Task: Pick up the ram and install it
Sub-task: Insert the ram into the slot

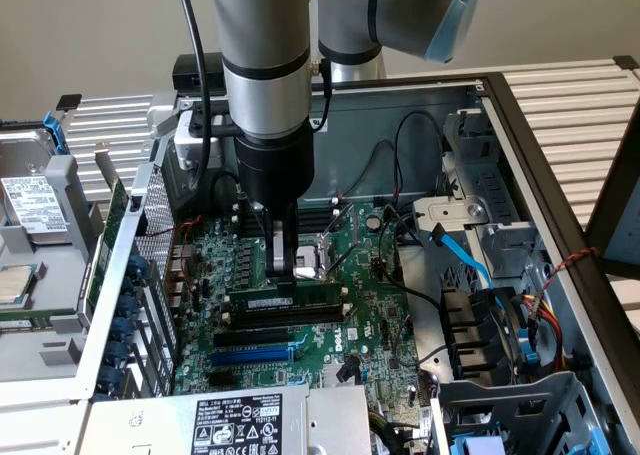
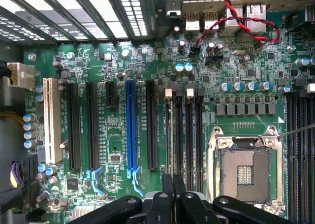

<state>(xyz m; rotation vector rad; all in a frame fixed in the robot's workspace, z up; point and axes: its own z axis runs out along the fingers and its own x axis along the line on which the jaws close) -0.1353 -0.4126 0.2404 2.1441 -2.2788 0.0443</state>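
Green and thin, with a white label strip, the ram [image 1: 285,302] is standing on edge on the motherboard [image 1: 350,350], directly beneath my gripper [image 1: 283,272]. Its long axis is running across the exterior view. I am holding my fingers nearly together over its top edge, though I cannot tell whether they are touching it.

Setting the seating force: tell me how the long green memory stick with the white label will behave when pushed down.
The long, thin green memory stick stands on edge on the green motherboard, so it probably stays stiff under a straight push but may tilt if pressed off-centre. Its thin board looks light and likely fragile.
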